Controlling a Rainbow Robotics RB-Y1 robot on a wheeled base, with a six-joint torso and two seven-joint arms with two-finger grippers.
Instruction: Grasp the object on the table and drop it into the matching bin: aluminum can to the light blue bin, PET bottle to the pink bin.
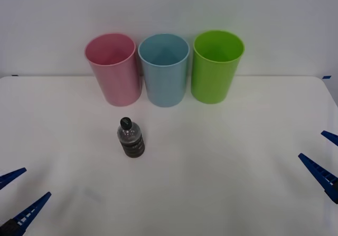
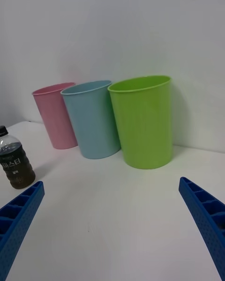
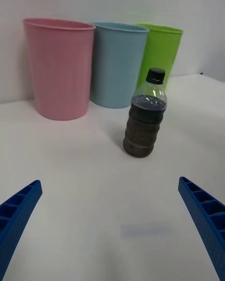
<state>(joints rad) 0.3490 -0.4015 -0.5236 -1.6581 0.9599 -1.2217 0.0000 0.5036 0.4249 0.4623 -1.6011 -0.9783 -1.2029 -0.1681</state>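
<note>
Fig.: PET bottle (image 1: 130,138) stands upright on the white counter (image 1: 222,167), long axis vertical, cap up, just in front of the pink bin (image 1: 113,68) w/ the light blue bin (image 1: 164,68) and a green bin (image 1: 215,65) in a row beyond. We read the left claw (image 1: 20,194) as the nearer one: its fingers are spread wide w/ nothing between, and the bottle lies ahead of it and toward the right arm's side, well apart. The right claw (image 1: 323,159), likewise spread and empty, sits farther off at the opp. counter edge, so we judge a left-arm side grasp around the bottle body as the next reach.
</note>
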